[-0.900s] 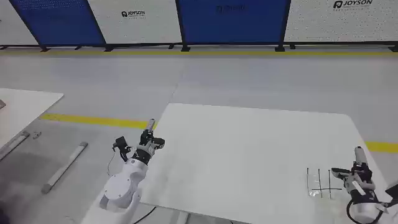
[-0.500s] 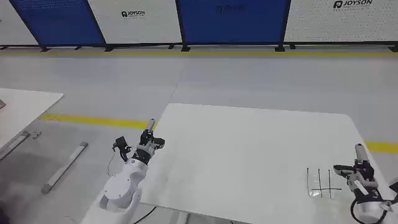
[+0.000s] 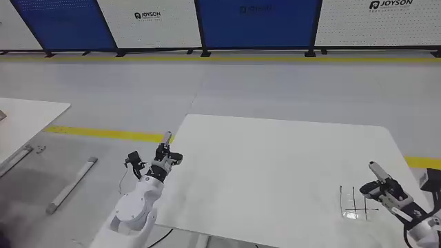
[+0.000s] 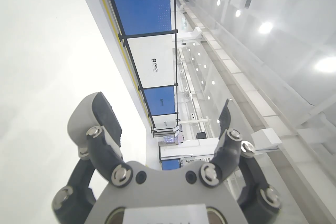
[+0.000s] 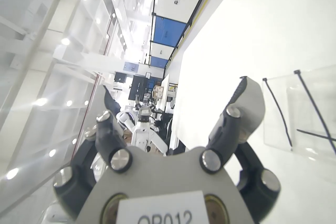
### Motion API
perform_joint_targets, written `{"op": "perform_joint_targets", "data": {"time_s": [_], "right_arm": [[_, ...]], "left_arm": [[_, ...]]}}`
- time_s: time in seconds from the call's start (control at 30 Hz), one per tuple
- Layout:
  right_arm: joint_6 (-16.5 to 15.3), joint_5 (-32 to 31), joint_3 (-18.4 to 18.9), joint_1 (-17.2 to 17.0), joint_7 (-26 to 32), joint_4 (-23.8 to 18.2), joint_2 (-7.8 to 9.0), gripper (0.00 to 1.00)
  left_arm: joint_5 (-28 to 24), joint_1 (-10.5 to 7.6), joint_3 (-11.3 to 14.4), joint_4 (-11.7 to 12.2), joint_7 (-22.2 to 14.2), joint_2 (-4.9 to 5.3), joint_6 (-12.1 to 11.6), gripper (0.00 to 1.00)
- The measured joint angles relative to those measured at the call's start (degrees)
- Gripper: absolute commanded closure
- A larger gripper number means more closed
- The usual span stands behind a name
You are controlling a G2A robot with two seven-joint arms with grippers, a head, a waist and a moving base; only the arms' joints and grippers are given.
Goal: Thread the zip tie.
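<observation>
We see a white table [image 3: 275,158] with a clear tray [image 5: 275,128] lying flat near its front right corner. The zip ties [image 5: 278,110] rest on that tray, and in the right wrist view we count three black ones. Two lie side by side, roughly parallel, each with its small head at one end. The third lies across one of the pair. All three lie as open strands on the tray.

The right gripper [image 3: 375,181] sits just beside the tray, on the tray's right side and close to the table's right edge. Its jaws are spread wide and empty, and they are apart from the ties. It hangs above the table.

The left gripper [image 3: 167,149] is at the table's left edge, well apart from the tray, with the width of the table between them. Its jaws are also spread wide and empty. In the left wrist view we see its dark ribbed pads [image 4: 109,114] facing each other, with the tabletop beside one finger.

Beyond the table we see a grey floor crossed by a yellow line [image 3: 103,133]. A row of blue and white panels [image 3: 255,10] stands at the back.
</observation>
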Motion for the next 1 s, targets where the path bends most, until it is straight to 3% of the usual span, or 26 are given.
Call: {"op": "perform_joint_targets", "data": {"time_s": [0.3,0.47,0.6,0.73,0.87,1.0], "right_arm": [[0.06,0.18,-0.09,0.17,0.18,-0.04,0.06,0.0],[-1.61,2.71,5.27,3.46,10.81,4.23,1.26,0.0],[-1.46,1.44,7.12,7.21,21.18,9.78,2.5,0.0],[1.04,-6.32,5.63,13.06,29.25,16.36,3.96,0.0],[1.68,-13.27,1.62,16.63,29.48,20.21,4.43,0.0],[1.47,-14.27,0.53,17.24,29.36,20.83,4.46,0.0]], "left_arm": [[0.0,0.0,0.0,0.0,0.0,0.0,0.0,0.0],[0.0,0.0,0.0,0.0,0.0,0.0,0.0,0.0],[0.0,0.0,0.0,0.0,0.0,0.0,0.0,0.0],[0.0,0.0,0.0,0.0,0.0,0.0,0.0,0.0],[0.0,0.0,0.0,0.0,0.0,0.0,0.0,0.0],[0.0,0.0,0.0,0.0,0.0,0.0,0.0,0.0]]}}
